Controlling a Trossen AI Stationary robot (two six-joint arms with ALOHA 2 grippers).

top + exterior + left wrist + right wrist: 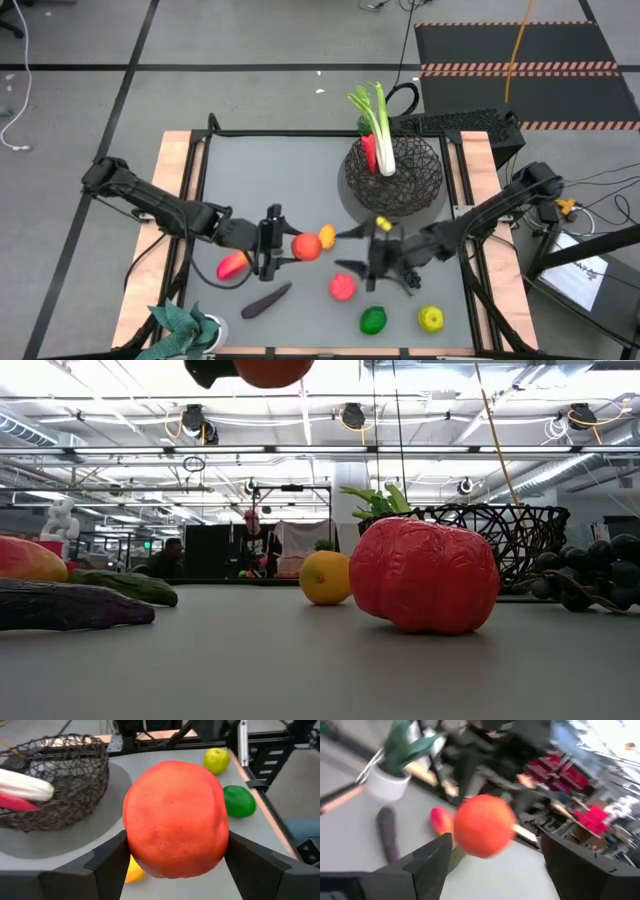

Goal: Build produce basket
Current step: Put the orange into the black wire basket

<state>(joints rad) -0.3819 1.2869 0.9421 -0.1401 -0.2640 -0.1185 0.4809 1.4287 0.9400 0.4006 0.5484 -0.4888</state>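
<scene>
Fingers [107,862] of the left hand [283,246] clamp an orange fruit [306,246], short of the basket [397,175]; right hand [384,262] spread wide, empty.

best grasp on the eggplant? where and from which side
Grip the eggplant across its narrow middle, coming straight down from above. It lies flat and long on the table, angled diagonally, so the fingers should straddle its short width. There is bare table on both sides.

My left gripper [290,247] hangs above mid-table, fingers clamped on the orange fruit [307,246], while my right gripper [352,262] faces it, spread.
</scene>
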